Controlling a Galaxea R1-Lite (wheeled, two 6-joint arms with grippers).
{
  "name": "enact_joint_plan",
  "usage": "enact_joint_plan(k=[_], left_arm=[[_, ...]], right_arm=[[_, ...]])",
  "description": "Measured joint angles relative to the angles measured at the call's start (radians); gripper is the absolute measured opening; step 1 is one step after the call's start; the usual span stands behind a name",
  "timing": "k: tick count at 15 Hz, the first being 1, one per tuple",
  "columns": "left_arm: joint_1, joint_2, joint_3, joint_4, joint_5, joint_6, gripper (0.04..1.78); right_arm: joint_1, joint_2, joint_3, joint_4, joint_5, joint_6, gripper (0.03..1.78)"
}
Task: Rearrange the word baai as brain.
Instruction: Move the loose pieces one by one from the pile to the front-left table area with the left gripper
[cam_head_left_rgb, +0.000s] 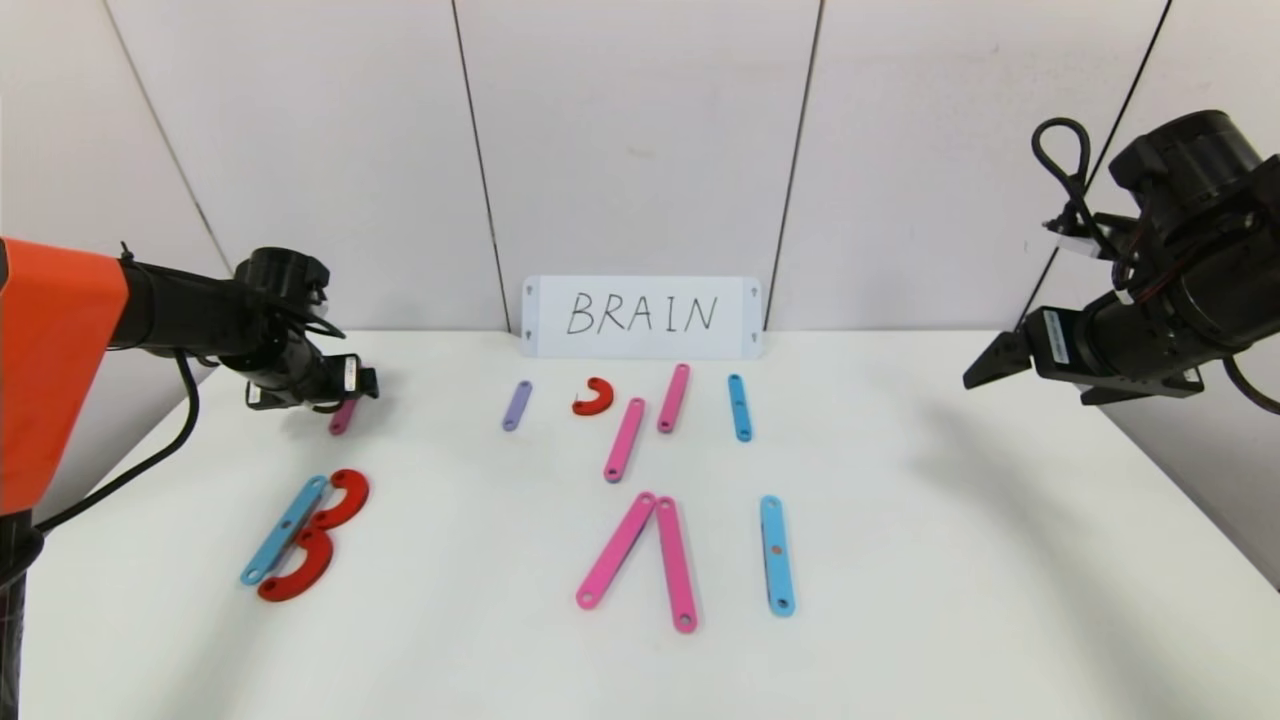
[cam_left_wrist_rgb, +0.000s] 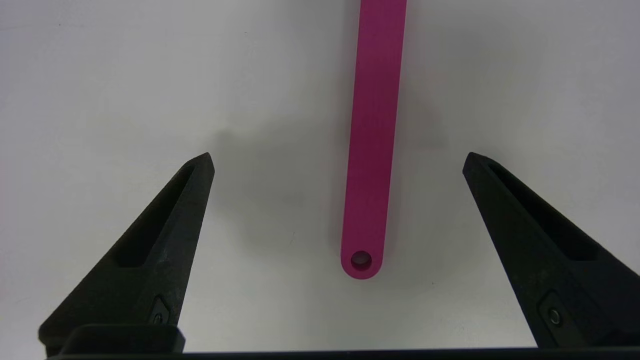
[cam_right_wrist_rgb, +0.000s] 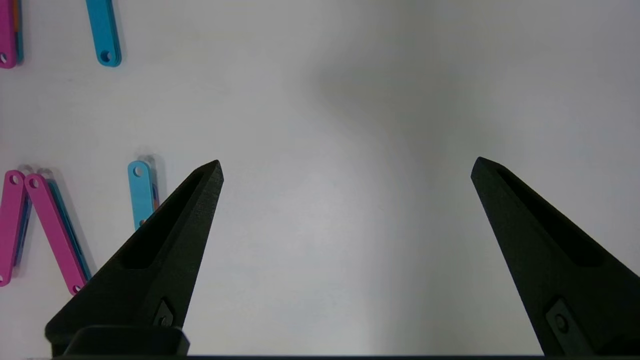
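The left claw (cam_left_wrist_rgb: 337, 157) hangs over a pink strip (cam_left_wrist_rgb: 372, 135) at the bench's (cam_head_left_rgb: 900, 600) ten o'clock corner, jaws wide apart, empty. The strip's long axis runs straight ahead between the jaws, its holed end nearest. Its far end is cut off. The right claw (cam_right_wrist_rgb: 345, 165), also spread, idles at three o'clock.

a white card (cam_head_left_rgb: 641, 317) with black handwritten letters reading brain stands upright at the back edge of a white table (cam_head_left_rgb: 950, 560), leaning against the wall. the wall (cam_head_left_rgb: 640, 140) is made of pale grey panels split by thin dark seams. small dark marks sit near the card's left and right edges.
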Motion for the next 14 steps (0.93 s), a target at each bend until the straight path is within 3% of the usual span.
enact_joint_plan(k=[10, 14], left_arm=[[0.000, 0.043, -0.048, 0.006, -0.001, -0.014, 1.72], [0.000, 0.058, -0.054, -0.001, -0.001, -0.014, 1.37]], right_arm=[[0.000, 0.000, 0.001, 0.000, 0.001, 0.000, 1.74], [0.000, -0.002, 0.001, 0.000, 0.000, 0.000, 1.74]])
